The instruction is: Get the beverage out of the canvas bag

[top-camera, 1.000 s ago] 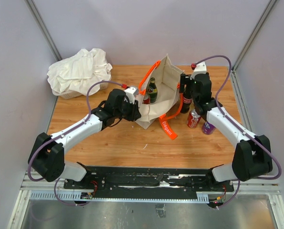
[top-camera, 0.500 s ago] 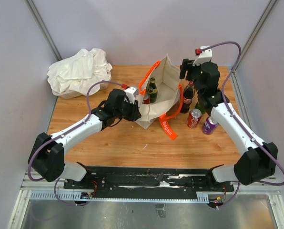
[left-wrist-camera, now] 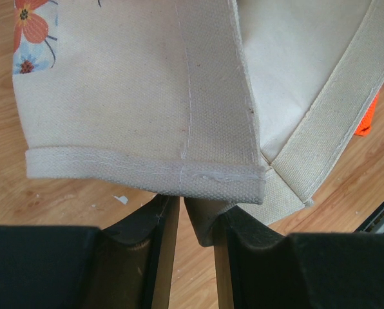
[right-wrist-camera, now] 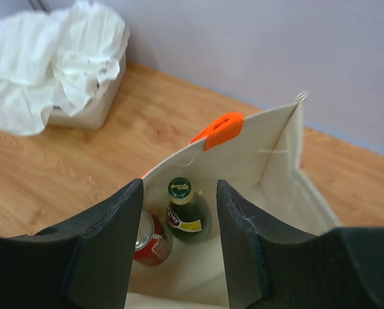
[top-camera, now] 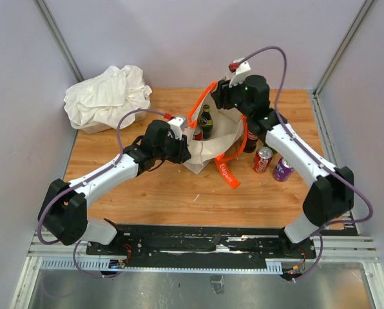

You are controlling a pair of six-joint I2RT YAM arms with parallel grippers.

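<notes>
The left gripper (left-wrist-camera: 195, 207) is clamped on the canvas bag (left-wrist-camera: 134, 96) at its near-left corner; the right gripper (right-wrist-camera: 179, 188) hangs apart and empty above the green bottle (right-wrist-camera: 182, 207) and red can (right-wrist-camera: 151, 243) inside.

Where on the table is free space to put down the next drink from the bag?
Free: the table between the canvas bag and the near edge. Crowded: right of the bag, where the red can and purple can stand.

1. The right gripper (right-wrist-camera: 179, 190) left its place just right of the canvas bag (top-camera: 225, 122), where it had been low at the cola bottle (top-camera: 251, 137).
2. It rose, swung left and ended above the bag's open mouth, jaws apart and empty.
3. The cola bottle, let go, stood alone just right of the bag, partly hidden behind the right arm (top-camera: 288, 145).
4. That arm's purple cable (top-camera: 277, 58) swung left with it.
</notes>
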